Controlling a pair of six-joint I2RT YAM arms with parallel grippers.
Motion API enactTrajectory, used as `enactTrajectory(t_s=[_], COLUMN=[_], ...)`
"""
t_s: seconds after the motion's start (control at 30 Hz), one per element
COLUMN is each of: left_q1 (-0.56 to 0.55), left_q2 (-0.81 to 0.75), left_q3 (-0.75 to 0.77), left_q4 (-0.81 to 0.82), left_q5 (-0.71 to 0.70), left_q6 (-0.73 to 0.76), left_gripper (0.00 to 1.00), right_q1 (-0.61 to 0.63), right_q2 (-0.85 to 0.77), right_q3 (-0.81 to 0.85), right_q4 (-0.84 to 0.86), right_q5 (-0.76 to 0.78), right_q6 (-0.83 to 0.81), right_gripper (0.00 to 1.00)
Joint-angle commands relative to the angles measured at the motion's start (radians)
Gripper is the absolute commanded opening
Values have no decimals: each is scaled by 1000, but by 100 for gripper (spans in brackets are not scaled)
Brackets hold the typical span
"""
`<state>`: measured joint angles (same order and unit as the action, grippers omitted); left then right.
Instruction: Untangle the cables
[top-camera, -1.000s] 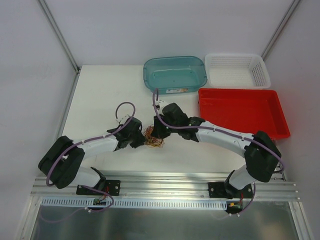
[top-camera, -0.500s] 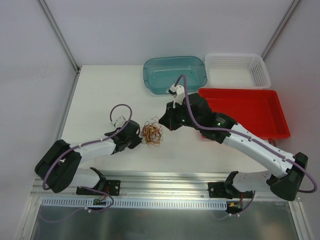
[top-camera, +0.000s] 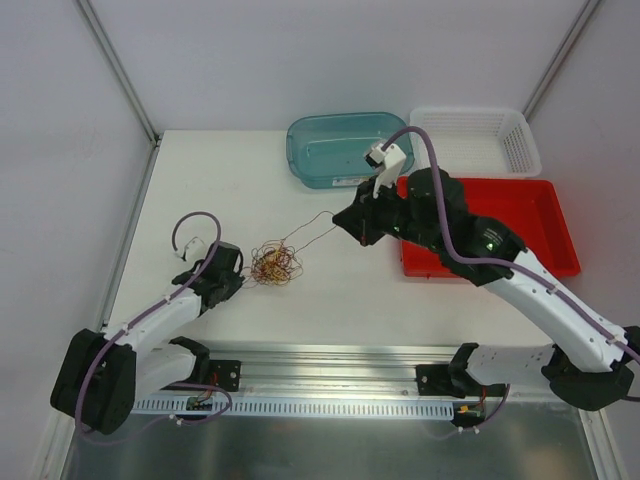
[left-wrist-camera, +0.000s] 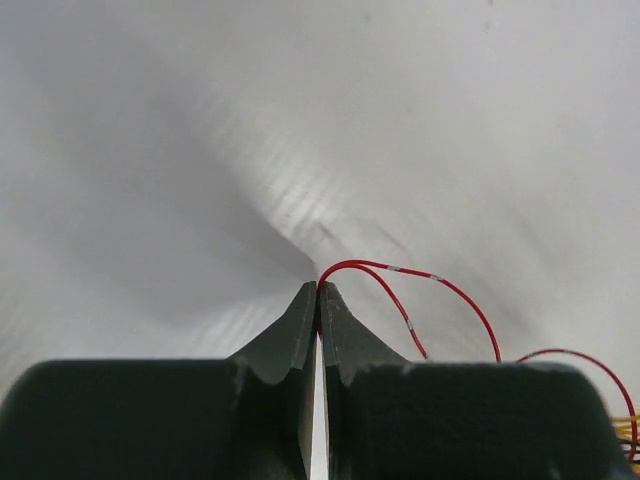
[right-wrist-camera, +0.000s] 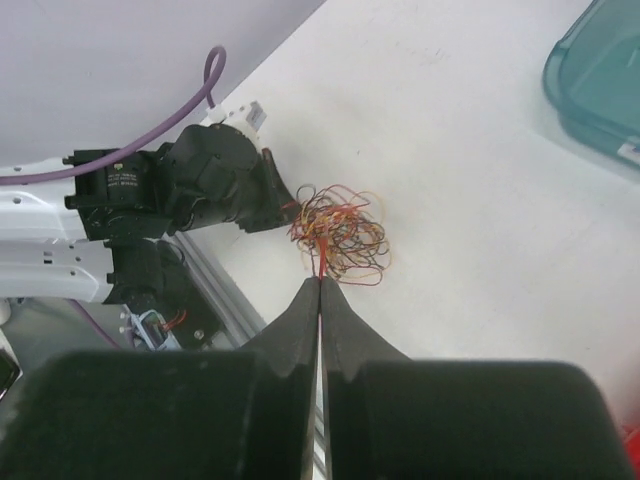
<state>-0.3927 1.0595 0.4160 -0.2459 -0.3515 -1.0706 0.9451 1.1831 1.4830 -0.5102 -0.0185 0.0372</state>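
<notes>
The cables (top-camera: 272, 264) form a small tangle of red, yellow and dark hair-thin wires on the white table; in the right wrist view the tangle (right-wrist-camera: 340, 230) lies just beyond my fingertips. My left gripper (top-camera: 240, 278) sits at the tangle's left edge, shut on a red wire (left-wrist-camera: 400, 270) that arcs out of its tips (left-wrist-camera: 320, 288). My right gripper (top-camera: 345, 220) is up and to the right of the tangle, shut (right-wrist-camera: 320, 280) on a red strand. That strand (top-camera: 312, 226) stretches taut from the tangle to it.
A teal bin (top-camera: 350, 148) and a white basket (top-camera: 475, 140) stand at the back of the table. A red tray (top-camera: 487, 225) lies under my right arm. An aluminium rail (top-camera: 330, 375) runs along the near edge.
My left gripper closed on a wire and drew back to the left, dragging the tangle with it. My right gripper moved up and right, pulling one strand out taut.
</notes>
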Motion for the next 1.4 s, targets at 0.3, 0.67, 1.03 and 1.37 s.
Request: enactTrajectory(t_s=[0.3, 0.67, 1.03, 1.37], left_q1=[110, 103, -199, -290], left_q2=[-137, -391, -61, 256], left_q3=[-26, 84, 329, 429], left_q4=[-165, -162, -161, -158], left_q5=[-51, 415, 358, 100], left_q6=[124, 356, 500, 468], left_gripper=[0, 96, 99, 97], right_q1=[0, 9, 24, 38], right_q2=[-117, 10, 3, -23], right_q3=[-336, -426, -441, -446], right_q4=[157, 231, 230, 236], right_q5=[75, -46, -49, -63], right_q6=[81, 106, 78, 93], right_gripper=[1, 1, 1, 1])
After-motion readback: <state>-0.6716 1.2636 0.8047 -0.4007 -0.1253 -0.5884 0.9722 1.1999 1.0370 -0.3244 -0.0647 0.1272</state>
